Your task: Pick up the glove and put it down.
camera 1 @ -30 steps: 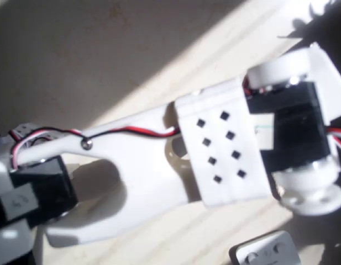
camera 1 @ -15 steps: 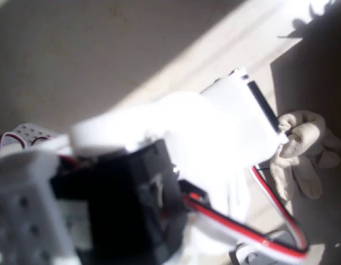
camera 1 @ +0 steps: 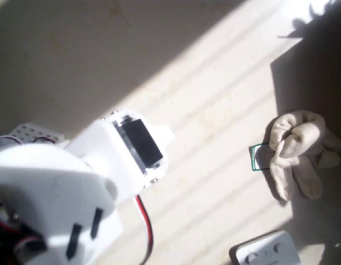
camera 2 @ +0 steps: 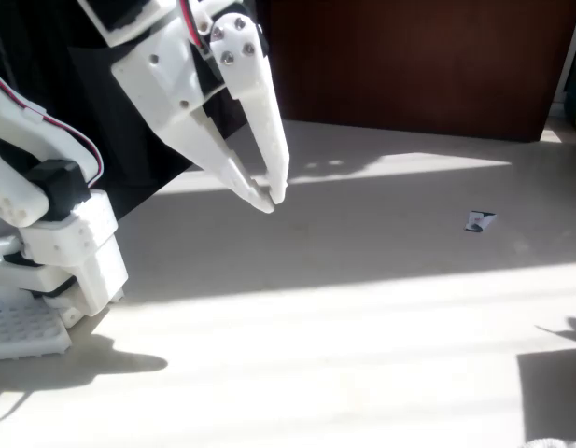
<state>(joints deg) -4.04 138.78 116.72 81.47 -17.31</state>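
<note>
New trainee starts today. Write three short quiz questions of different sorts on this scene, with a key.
1. True or false: the tool is holding the glove.
2. In the overhead view, the green-edged card lies: A) apart from the glove, B) partly tucked under the glove's left edge, C) on the grey device.
3. In the fixed view, how do the tool's fingertips stand?

Key: 1. False; the glove lies on the table. 2. B. 3. Tips together, raised above the table, with nothing between them.
</note>
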